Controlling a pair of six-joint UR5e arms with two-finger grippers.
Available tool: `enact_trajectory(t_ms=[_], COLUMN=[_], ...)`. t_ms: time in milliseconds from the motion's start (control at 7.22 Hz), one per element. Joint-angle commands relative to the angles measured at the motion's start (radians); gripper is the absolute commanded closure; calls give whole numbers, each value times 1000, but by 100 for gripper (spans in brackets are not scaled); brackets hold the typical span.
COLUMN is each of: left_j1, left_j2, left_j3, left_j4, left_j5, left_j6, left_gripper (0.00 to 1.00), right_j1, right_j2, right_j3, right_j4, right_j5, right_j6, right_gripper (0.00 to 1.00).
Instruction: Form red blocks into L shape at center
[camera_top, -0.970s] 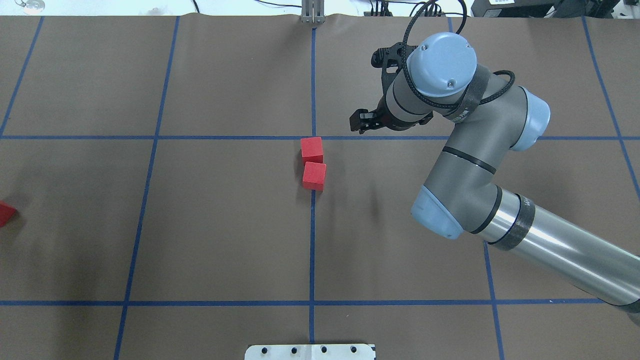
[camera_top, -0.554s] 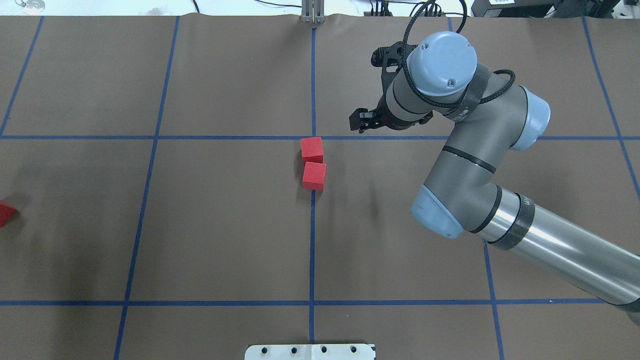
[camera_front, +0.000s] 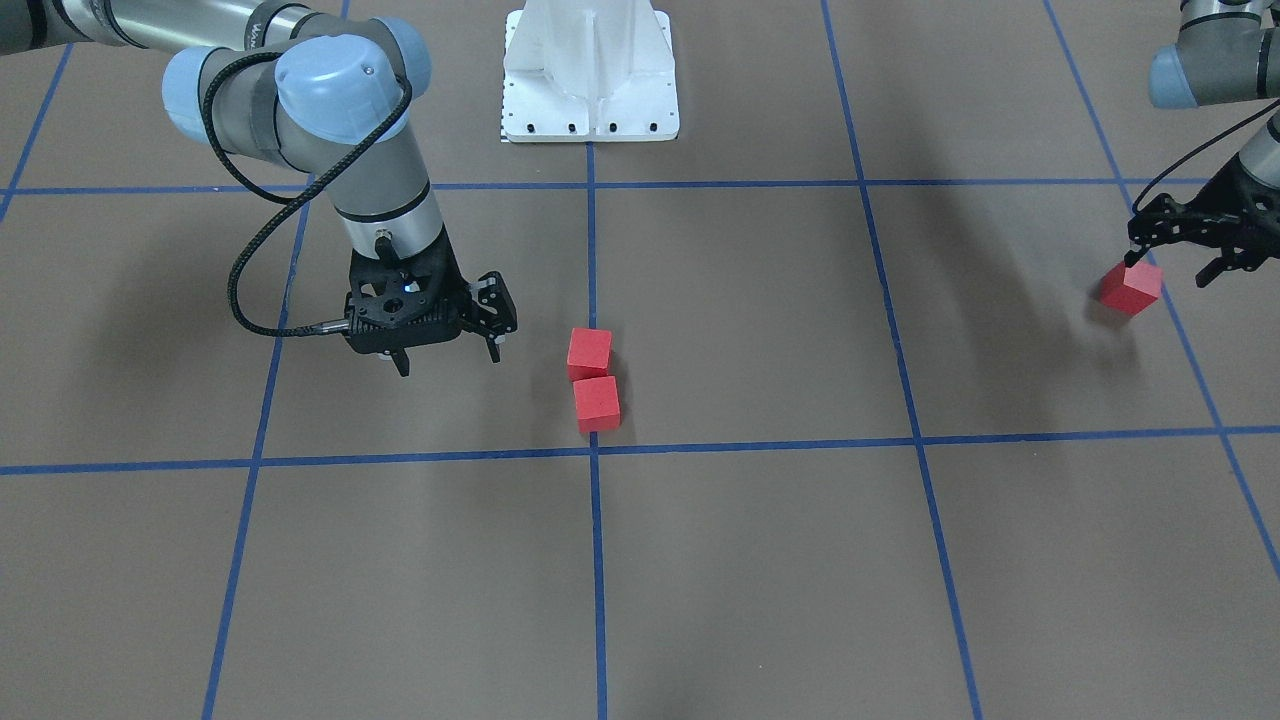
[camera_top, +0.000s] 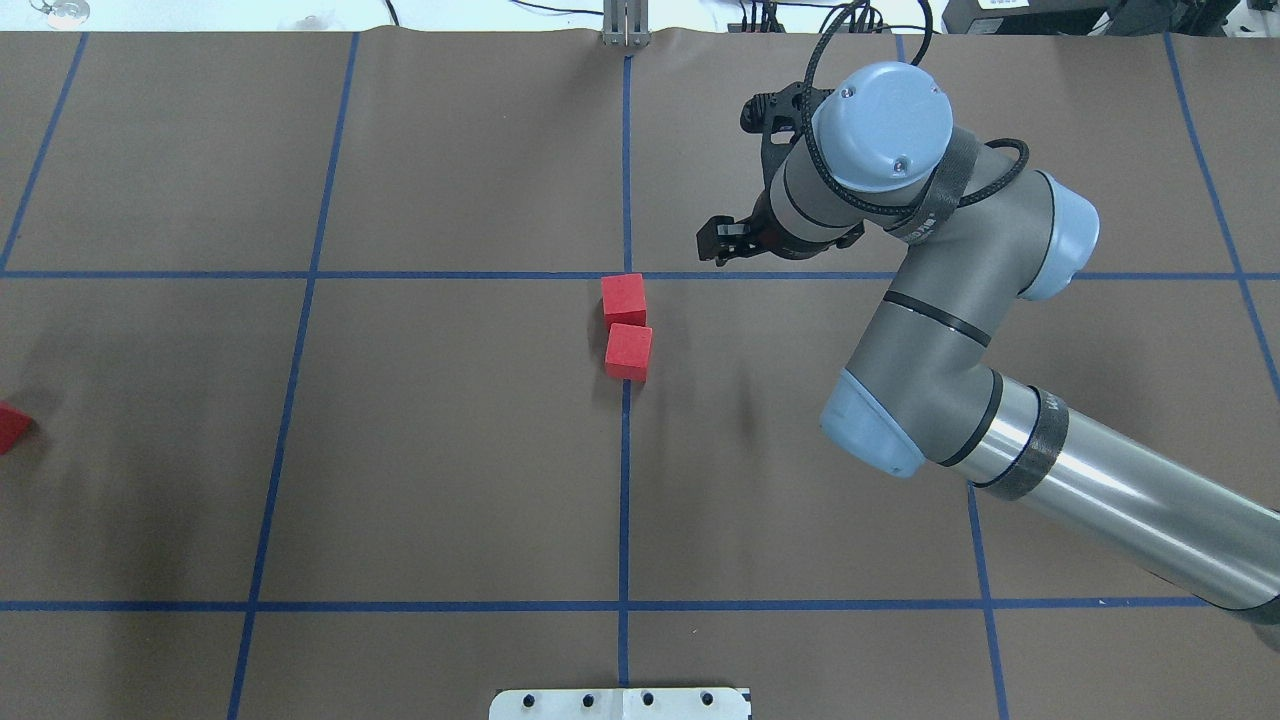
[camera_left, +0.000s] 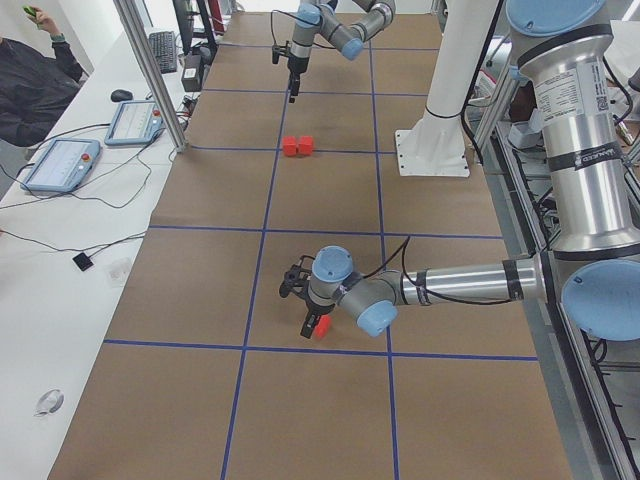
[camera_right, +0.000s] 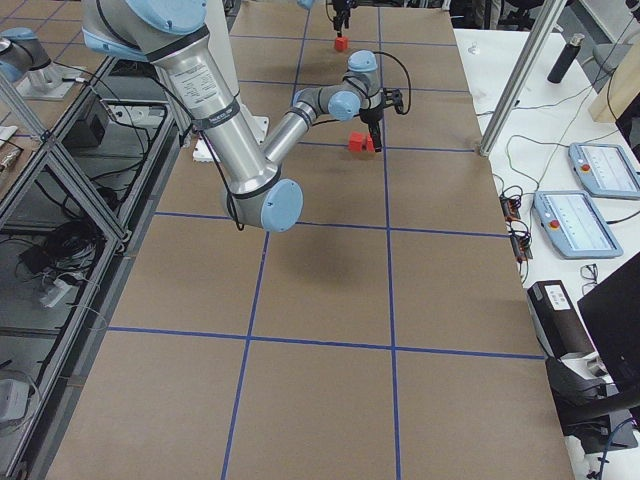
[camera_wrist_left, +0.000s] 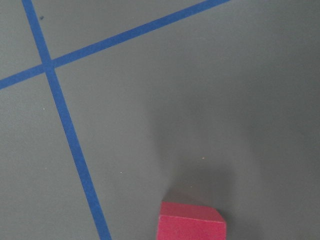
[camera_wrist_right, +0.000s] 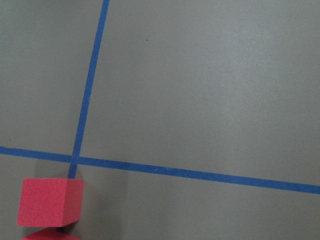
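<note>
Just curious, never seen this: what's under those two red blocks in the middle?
Brown paper and a blue tape line running beneath both red blocks; the stretch they cover is hidden.

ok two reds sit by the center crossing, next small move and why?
Probably lower the left gripper around the lone red block and shut on it. It hovers open just above that block, far from the center, where the two red blocks already touch in a line; the L lacks only this third one. The right gripper is open, empty.

right fingers (camera_front: 493, 343) spread, left fingers (camera_front: 1211, 271) spread
</note>
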Motion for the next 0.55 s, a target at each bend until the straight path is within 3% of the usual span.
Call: enact_trajectory(t_ms=[0, 416], left_j1=[16, 27], left_j2=[-7, -27], left_j3=[12, 44], left_j4=[0, -1], left_j5=[-3, -3], left_j6=[-8, -7], left_gripper=[0, 0], right_j1=[0, 0], right_j2=[-1, -3], right_j3=[-1, -3], right_j4=[-1, -1], right_j5=[0, 0], right_j6=[0, -1], right_gripper=[1, 1])
